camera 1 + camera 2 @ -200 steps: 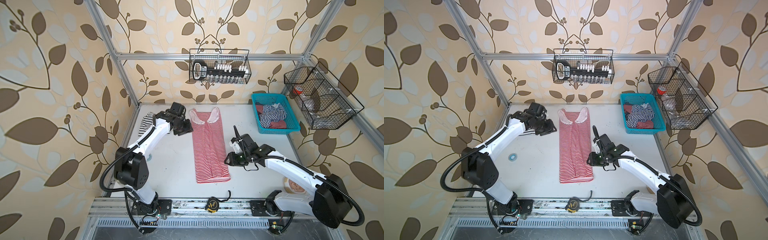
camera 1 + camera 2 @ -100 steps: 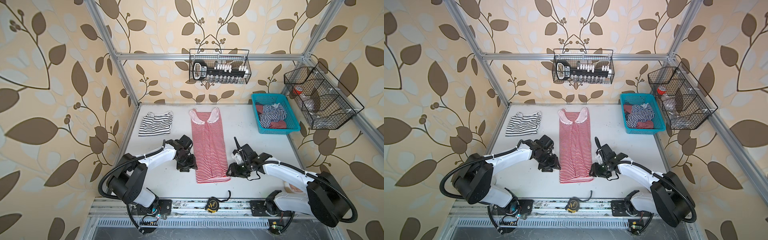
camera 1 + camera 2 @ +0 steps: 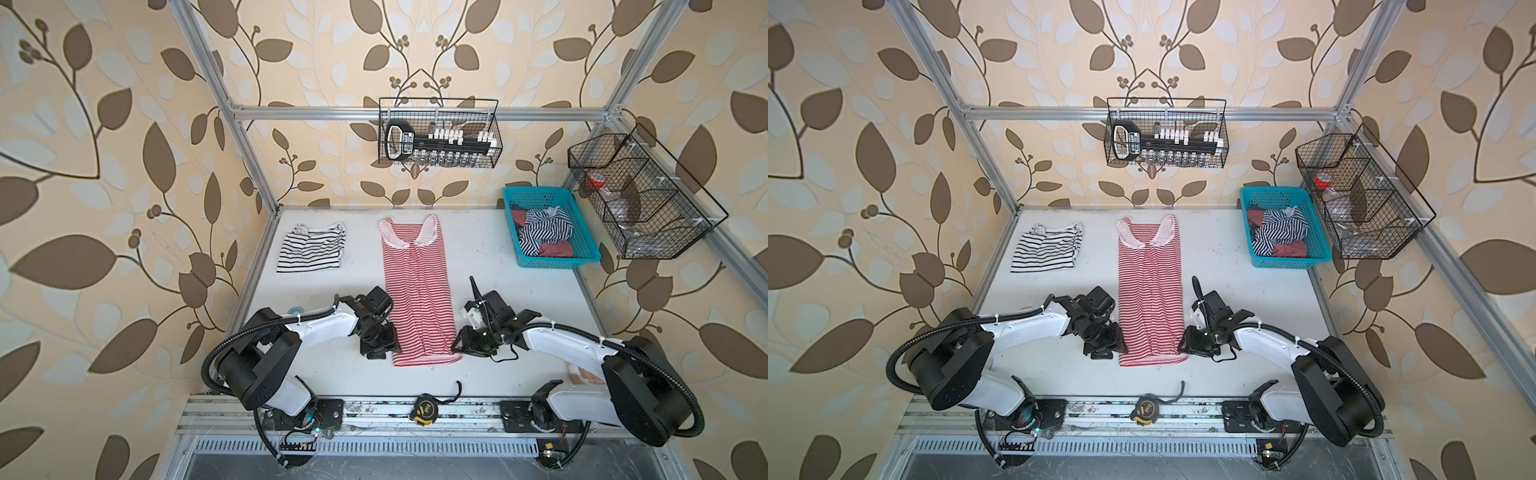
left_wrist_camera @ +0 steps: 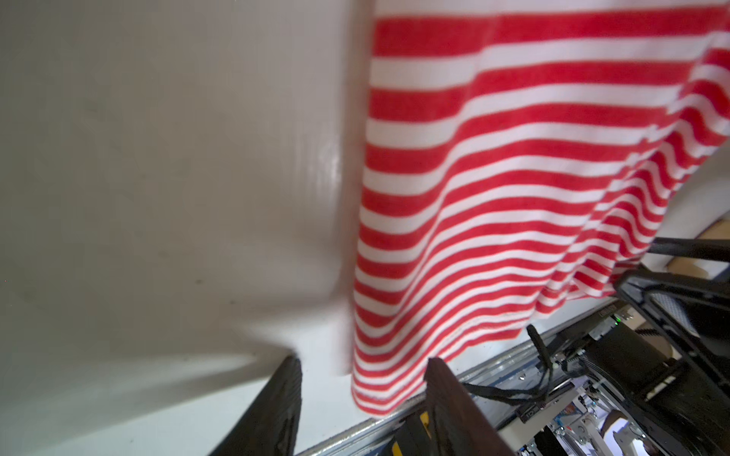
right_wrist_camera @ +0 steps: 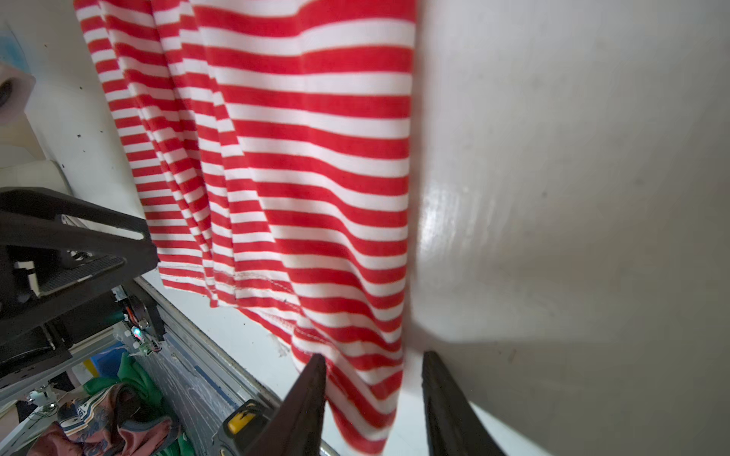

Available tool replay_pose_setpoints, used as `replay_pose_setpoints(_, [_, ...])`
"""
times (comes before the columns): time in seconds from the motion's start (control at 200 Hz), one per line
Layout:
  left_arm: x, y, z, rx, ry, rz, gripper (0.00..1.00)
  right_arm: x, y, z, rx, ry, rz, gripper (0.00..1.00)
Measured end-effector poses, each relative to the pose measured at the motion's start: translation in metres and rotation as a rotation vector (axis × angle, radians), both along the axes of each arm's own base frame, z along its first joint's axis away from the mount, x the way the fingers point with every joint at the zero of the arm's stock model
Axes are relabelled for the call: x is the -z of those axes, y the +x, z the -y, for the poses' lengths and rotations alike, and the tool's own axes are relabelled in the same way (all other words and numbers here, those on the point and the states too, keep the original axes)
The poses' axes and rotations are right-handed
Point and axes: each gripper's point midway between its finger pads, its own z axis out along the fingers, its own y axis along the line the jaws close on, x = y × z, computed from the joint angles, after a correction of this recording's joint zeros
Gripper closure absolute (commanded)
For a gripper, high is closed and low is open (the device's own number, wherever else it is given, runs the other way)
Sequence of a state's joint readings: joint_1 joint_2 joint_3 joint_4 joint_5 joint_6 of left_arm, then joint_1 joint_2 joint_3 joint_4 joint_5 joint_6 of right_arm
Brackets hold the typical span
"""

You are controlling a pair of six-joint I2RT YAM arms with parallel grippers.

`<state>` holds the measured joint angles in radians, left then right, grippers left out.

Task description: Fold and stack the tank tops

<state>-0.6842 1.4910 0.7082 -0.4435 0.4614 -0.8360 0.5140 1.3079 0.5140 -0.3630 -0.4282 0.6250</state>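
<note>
The left arm [image 3: 316, 328] has moved. A second ago it was at the upper left of the surface [image 3: 498, 257], over the black-and-white top [image 3: 309, 249]. It now sits low in the frame, at the lower left corner of the red-and-white top [image 3: 417, 299]. The black-and-white top lies folded and alone at the upper left, touched by nothing. The right arm [image 3: 557, 340] has also slid down, from the middle of the red top's right edge to its lower right corner.

The red-and-white top lies flat in the centre of both top views as a long narrow strip. Its white-trimmed neck is toward the top of the frame and its hem toward the bottom.

In the left wrist view the left jaws are spread. The hem corner [image 4: 379, 379] lies between the two fingers [image 4: 276, 410], and bare surface shows beside the cloth. In the right wrist view the right jaws are also apart and straddle the other hem corner [image 5: 363, 379], not yet pinching it.

So one top looks finished. Both arms seem set to take the hem of the second, probably to carry it up toward the neck.

The navy-and-white top [image 3: 540, 232] is bunched in the blue basket [image 3: 557, 261] at the upper right, so a third fold is still to come.
</note>
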Motion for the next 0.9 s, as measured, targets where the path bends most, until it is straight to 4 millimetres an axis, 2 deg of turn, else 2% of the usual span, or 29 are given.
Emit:
replay_pose_setpoints(0.29, [0.007, -0.006, 0.004, -0.026, -0.002, -0.022, 0.95, 0.002, -0.006, 0.003, 0.002, -0.002, -0.009, 0.88])
replay_pose_setpoints(0.325, [0.008, -0.008, 0.004, -0.029, -0.002, -0.024, 1.00, 0.000, -0.006, 0.003, 0.002, 0.000, -0.004, 0.93])
replay_pose_setpoints(0.37, [0.008, -0.008, 0.005, -0.031, -0.006, -0.023, 1.00, -0.003, -0.006, 0.002, 0.006, 0.003, 0.002, 1.00])
replay_pose_setpoints(0.665, [0.001, -0.022, -0.001, -0.063, -0.020, -0.003, 1.00, -0.018, -0.022, -0.002, -0.012, 0.023, 0.049, 1.00])
replay_pose_setpoints(0.9, [-0.037, -0.010, -0.005, -0.112, -0.050, 0.104, 1.00, -0.045, -0.019, 0.001, 0.015, 0.039, 0.117, 1.00])
